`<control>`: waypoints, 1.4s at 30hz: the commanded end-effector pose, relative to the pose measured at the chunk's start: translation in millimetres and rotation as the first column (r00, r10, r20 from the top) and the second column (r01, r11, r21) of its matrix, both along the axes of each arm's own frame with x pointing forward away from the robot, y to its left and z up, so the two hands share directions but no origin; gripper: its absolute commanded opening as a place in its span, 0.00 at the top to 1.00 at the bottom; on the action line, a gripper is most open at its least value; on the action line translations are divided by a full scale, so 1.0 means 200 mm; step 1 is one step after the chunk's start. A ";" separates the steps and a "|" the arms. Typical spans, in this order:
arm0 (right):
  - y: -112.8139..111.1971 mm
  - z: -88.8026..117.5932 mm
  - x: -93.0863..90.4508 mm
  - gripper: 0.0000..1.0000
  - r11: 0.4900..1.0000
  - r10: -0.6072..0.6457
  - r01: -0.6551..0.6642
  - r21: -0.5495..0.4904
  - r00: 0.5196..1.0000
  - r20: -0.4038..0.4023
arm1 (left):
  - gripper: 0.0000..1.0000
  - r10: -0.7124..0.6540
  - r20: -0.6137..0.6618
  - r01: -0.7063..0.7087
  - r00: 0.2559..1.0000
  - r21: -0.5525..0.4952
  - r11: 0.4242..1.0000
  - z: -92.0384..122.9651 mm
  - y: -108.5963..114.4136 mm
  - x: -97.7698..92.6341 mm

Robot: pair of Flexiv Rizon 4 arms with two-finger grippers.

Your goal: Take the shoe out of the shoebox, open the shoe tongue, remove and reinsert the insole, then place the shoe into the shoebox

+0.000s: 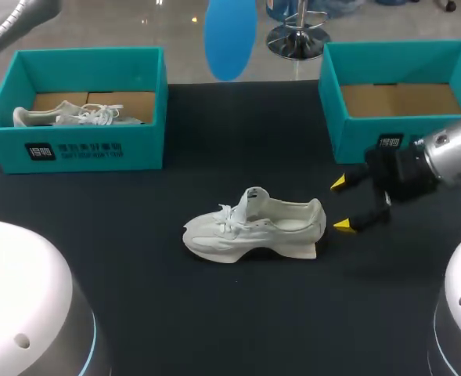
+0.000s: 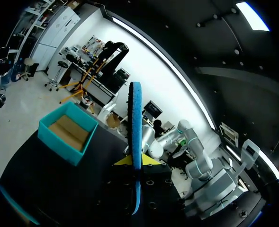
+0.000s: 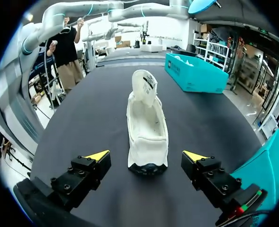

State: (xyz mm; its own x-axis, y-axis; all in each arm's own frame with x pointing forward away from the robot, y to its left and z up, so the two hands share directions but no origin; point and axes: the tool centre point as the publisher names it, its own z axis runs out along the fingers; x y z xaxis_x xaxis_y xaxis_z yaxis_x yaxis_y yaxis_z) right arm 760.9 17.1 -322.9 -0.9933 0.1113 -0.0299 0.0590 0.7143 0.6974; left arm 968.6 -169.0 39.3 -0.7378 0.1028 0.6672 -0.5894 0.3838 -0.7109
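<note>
right gripper (image 1: 340,204): wide open, nothing held. Low over the bench, just behind sneaker heel, not touching. In its wrist view the heel lies ahead of and between the 2 yellow tips.

left gripper (image 2: 137,161): closed on the insole, one yellow tip pressed each side. Held high, well above the bench.

insole (image 2: 136,137): blue, seen edge-on and upright in left wrist view. In head view it hangs in the air over the far edge, approx mid, between the 2 boxes.

sneaker (image 1: 253,227): white, on its sole at mid bench, nearer the robot than both boxes. Toe to the left, heel to the right twd right gripper.

tongue (image 3: 144,86): pulled up, stands upright over the shoe opening.

right shoebox (image 1: 355,137): teal, far right, bare brown cardboard floor. Right arm is just in front of it.

left shoebox (image 1: 11,145): teal, far left, well apart from sneaker.

second sneaker (image 1: 73,116): white, lying inside left shoebox.

bench (image 1: 214,313): black top.
</note>
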 end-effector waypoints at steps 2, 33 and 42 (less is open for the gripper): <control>-0.03 0.13 -0.03 0.00 0.938 -0.005 -0.011 -0.347 0.999 -0.046 | 1.00 0.003 0.000 -0.003 1.000 -0.002 1.000 0.00 0.00 -0.01; -0.05 0.15 -0.03 0.00 0.840 -0.089 0.059 -0.540 0.996 -0.030 | 1.00 0.003 0.000 -0.003 1.000 -0.002 1.000 0.00 0.00 -0.01; -0.06 0.16 -0.05 0.00 0.853 -0.130 0.108 -0.510 0.992 -0.007 | 1.00 0.004 -0.008 -0.004 1.000 -0.006 1.000 0.00 0.00 -0.02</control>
